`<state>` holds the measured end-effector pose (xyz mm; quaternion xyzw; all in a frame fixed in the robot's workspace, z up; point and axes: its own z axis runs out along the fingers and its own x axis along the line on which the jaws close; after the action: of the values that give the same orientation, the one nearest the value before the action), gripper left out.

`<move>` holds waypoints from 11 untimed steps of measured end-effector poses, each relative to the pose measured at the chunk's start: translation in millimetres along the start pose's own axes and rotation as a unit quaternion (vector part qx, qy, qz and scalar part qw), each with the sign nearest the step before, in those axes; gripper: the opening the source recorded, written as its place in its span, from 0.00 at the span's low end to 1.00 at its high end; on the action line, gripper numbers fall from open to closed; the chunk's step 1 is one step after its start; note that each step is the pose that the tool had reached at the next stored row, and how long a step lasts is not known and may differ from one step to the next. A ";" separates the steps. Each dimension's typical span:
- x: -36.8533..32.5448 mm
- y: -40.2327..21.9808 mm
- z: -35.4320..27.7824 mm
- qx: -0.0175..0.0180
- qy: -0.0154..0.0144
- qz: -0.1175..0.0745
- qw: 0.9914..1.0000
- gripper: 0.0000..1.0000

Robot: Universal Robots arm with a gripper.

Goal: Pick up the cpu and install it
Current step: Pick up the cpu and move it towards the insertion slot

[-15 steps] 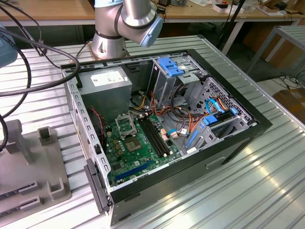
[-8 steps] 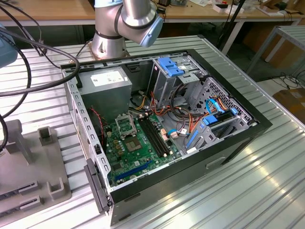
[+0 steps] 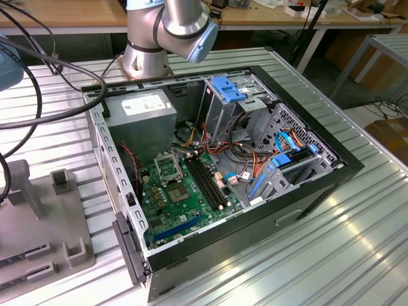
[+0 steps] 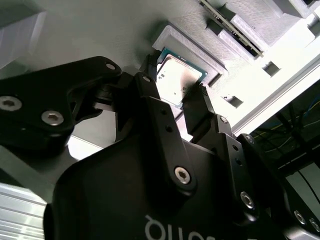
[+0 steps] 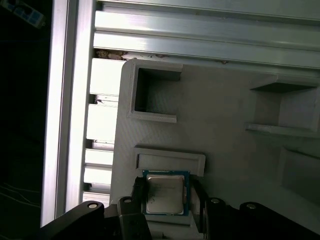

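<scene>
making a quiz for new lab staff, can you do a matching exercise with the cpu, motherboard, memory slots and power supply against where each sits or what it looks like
Things:
1 cpu
2 motherboard
3 memory slots
4 power supply

Descriptions:
a long, black, side by side
b green board on the floor of the case
c grey box in a corner of the case
d silver top, lying in a recess of the grey tray

Pairs: 1-d; 2-b; 3-a; 4-c
</scene>
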<state>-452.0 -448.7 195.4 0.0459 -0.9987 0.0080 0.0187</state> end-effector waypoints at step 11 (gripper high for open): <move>1.7 0.1 -3.1 0.001 -0.001 0.000 1.000 0.49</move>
<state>-453.6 -448.6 198.6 0.0459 -0.9988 0.0085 0.0174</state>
